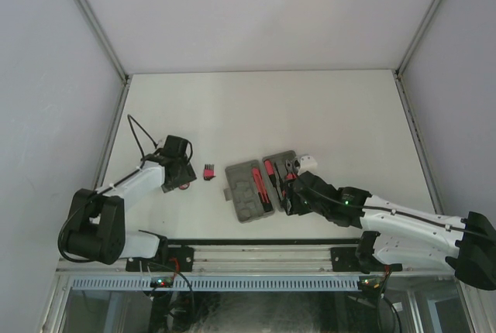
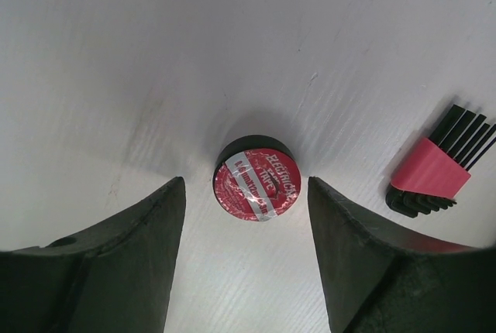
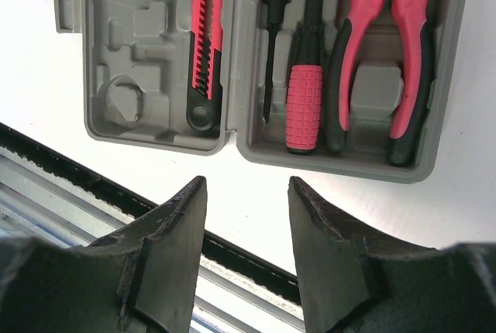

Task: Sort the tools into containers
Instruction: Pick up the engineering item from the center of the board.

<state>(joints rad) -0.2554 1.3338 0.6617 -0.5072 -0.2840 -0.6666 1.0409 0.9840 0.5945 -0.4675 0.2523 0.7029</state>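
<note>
Jaws of the left gripper [image 2: 245,193] stand apart, straddling the small round red disc [image 2: 256,186] without contact; nothing is grasped. The disc lies flat on the white table [image 2: 155,54], left of the grey tool case [image 1: 239,195]. It is judged light, rigid and smooth-rimmed, so grip across the black rim. The comb-like piece [image 2: 434,166] lies to its right. The right gripper [image 3: 246,193] hangs released near the case.

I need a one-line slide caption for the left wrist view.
Open left end effector straddles a red roll of electrical tape on the white table, hex key set nearby.

grey case [image 3: 132,31] open, pliers [image 3: 346,46] inside; red disc [image 2: 256,189], comb piece [image 2: 432,167] outside
</note>
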